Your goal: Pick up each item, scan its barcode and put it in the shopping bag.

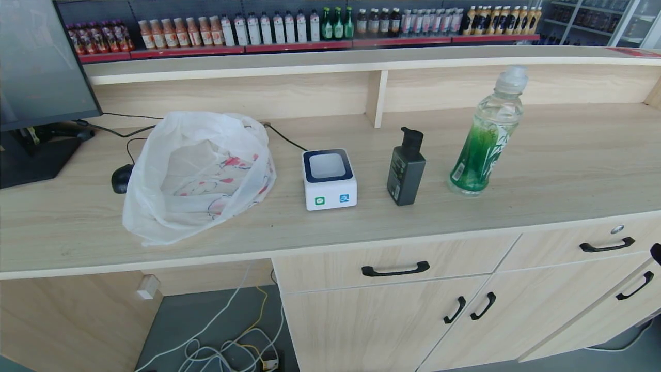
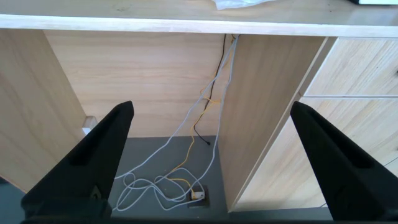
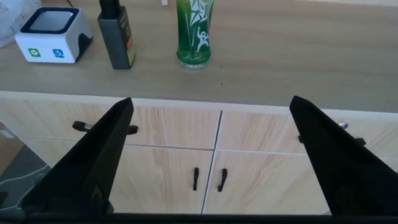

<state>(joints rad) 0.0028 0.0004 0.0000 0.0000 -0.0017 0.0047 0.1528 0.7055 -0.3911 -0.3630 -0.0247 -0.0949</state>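
Note:
On the wooden counter (image 1: 568,155) stand a green drink bottle (image 1: 488,139) with a clear cap and a dark pump bottle (image 1: 406,168), both upright; they show again as bottle (image 3: 194,31) and pump bottle (image 3: 117,34). A white scanner box (image 1: 329,179) with a dark-framed window sits left of them, also seen as scanner (image 3: 51,34). The white plastic shopping bag (image 1: 196,173) lies open further left. My left gripper (image 2: 211,165) hangs open below counter level, facing the knee space. My right gripper (image 3: 208,162) is open in front of the cabinet doors, below the bottles.
A monitor (image 1: 41,62) stands at the far left with a black mouse (image 1: 122,178) beside the bag. Drawers and doors with black handles (image 1: 395,269) line the counter front. Cables (image 2: 180,180) lie on the floor under the counter. A raised shelf ledge (image 1: 377,98) runs behind.

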